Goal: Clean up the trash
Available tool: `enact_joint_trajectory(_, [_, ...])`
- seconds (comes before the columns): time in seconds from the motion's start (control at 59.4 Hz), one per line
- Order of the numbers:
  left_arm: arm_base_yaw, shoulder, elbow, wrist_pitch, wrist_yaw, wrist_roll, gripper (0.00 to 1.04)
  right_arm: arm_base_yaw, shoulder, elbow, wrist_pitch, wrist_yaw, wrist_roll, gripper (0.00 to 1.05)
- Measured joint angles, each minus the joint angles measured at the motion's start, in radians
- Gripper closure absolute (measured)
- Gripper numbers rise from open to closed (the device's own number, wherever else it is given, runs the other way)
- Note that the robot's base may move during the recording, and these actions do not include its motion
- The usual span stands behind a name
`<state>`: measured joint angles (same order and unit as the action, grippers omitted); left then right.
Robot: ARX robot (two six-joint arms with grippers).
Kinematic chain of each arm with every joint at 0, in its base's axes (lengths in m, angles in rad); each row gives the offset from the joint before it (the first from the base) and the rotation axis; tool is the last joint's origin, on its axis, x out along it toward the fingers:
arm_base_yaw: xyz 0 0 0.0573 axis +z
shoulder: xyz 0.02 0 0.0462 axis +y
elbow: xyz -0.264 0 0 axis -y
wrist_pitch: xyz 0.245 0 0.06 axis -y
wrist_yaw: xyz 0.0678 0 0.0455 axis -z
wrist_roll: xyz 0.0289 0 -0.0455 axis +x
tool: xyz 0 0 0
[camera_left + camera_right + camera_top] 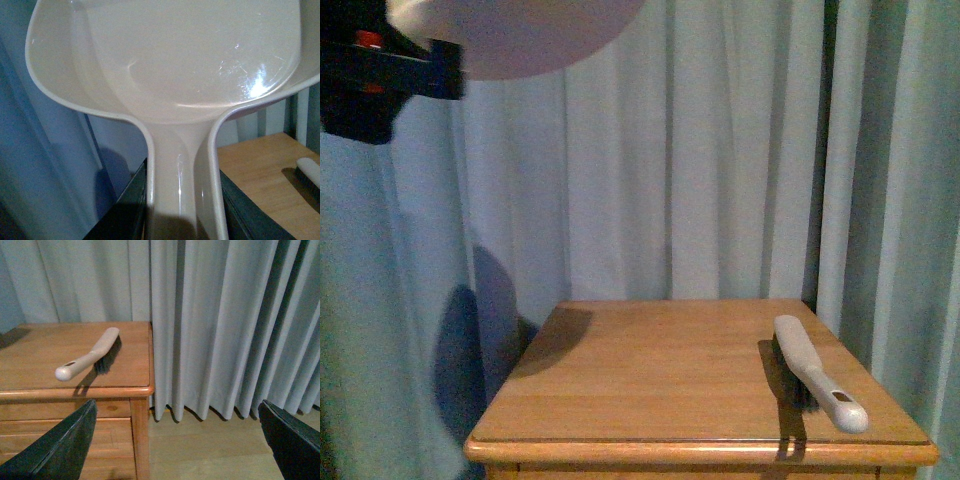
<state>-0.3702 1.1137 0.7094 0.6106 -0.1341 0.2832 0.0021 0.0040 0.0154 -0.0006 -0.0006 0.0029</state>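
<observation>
My left gripper [182, 220] is shut on the handle of the beige dustpan [170, 65]. It holds the pan high at the upper left of the front view [510, 35], above and left of the wooden table [650, 390]. The pan's bowl looks empty in the left wrist view. My right gripper [180, 440] is open and empty, off the table's right side, above the floor. The white-handled brush [815, 370] lies on the table's right part; it also shows in the right wrist view [90, 357]. The trash is not in view.
Pale grey-blue curtains [720, 150] hang behind and beside the table. The table has drawers on its front [60, 440]. A wooden floor [200, 450] lies to the table's right.
</observation>
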Motion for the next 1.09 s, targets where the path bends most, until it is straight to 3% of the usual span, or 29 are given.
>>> enact_joint_trajectory(0.219, [0.136,-0.240,-0.161,-0.030,0.101,-0.054,0.78,0.000,0.000,0.000,0.000,0.000,0.000,0.07])
enact_joint_trajectory(0.522, [0.424,-0.433,-0.290,-0.044,0.368,-0.112,0.78,0.000,0.000,0.000,0.000,0.000,0.000,0.07])
enact_joint_trajectory(0.623, [0.500,-0.469,-0.308,-0.070,0.416,-0.129,0.78,0.000,0.000,0.000,0.000,0.000,0.000,0.07])
enact_joint_trajectory(0.69, [0.518,-0.489,-0.315,-0.083,0.420,-0.135,0.78,0.089,0.057,0.010,0.015,0.246,-0.035,0.07])
enact_joint_trajectory(0.707, [0.520,-0.493,-0.317,-0.084,0.421,-0.135,0.78,0.130,0.087,0.016,0.015,0.372,-0.044,0.07])
enact_joint_trajectory(0.741, [0.522,-0.497,-0.318,-0.086,0.422,-0.138,0.78,0.186,0.132,0.028,0.008,0.499,-0.049,0.07])
enact_joint_trajectory(0.842, [0.524,-0.499,-0.318,-0.087,0.428,-0.139,0.78,0.343,0.280,0.086,-0.048,0.748,-0.043,0.07])
enact_joint_trajectory(0.96, [0.524,-0.499,-0.318,-0.087,0.429,-0.140,0.78,0.402,0.428,0.211,-0.055,0.693,-0.011,0.07])
enact_joint_trajectory(1.094, [0.524,-0.499,-0.318,-0.087,0.427,-0.140,0.78,0.355,0.653,0.411,-0.035,0.525,0.040,0.07])
